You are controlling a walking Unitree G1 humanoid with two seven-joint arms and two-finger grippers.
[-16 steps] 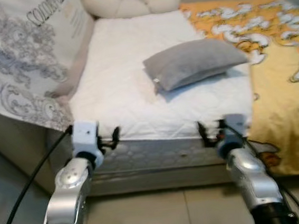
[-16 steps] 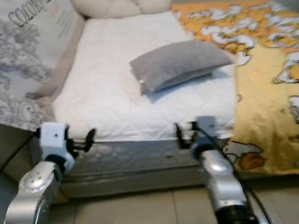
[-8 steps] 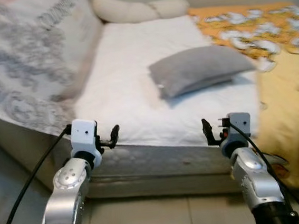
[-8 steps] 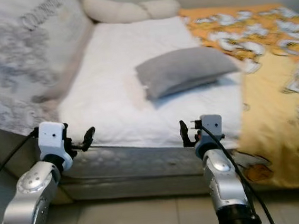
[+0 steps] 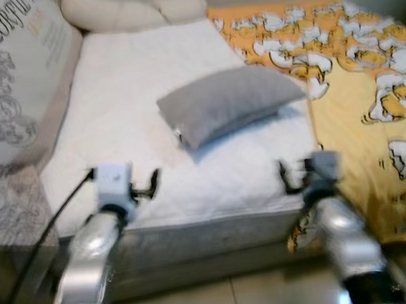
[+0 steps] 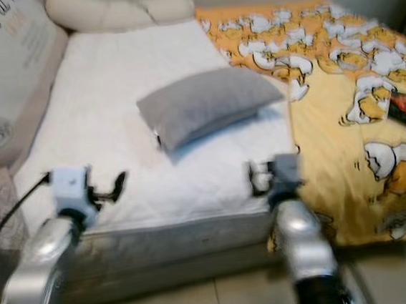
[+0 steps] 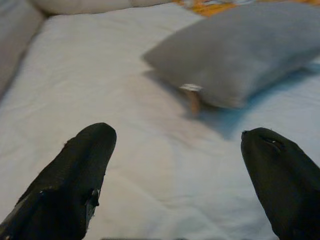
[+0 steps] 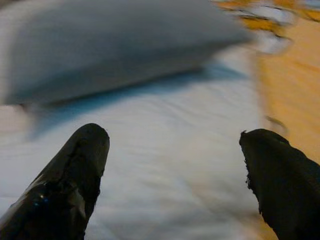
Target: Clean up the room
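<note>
A bed fills the space ahead of me, its white quilted mattress (image 5: pixel 150 128) bare along the middle and standing on a pale tiled floor (image 5: pixel 232 300). A grey pillow (image 5: pixel 223 101) lies tilted across the mattress, well short of the head end, where a long cream bolster (image 5: pixel 132 11) runs along the wall. On my right a yellow blanket with a cartoon duck print (image 5: pixel 356 101) covers that side of the bed and hangs over the foot edge. On my left a big grey-patterned cushion with printed lettering (image 5: pixel 11 98) leans against the side of the mattress.

My left gripper (image 5: pixel 149 188) hovers over the near edge of the mattress with its fingers spread and nothing between them. My right gripper (image 5: pixel 289 176) is level with it, near the blanket's border, likewise spread wide and empty.

I judge the tidying barely begun: the pillow is not at the head, the blanket is not spread across the mattress, and I hold nothing yet. The pillow looks like the nearest thing to deal with.
</note>
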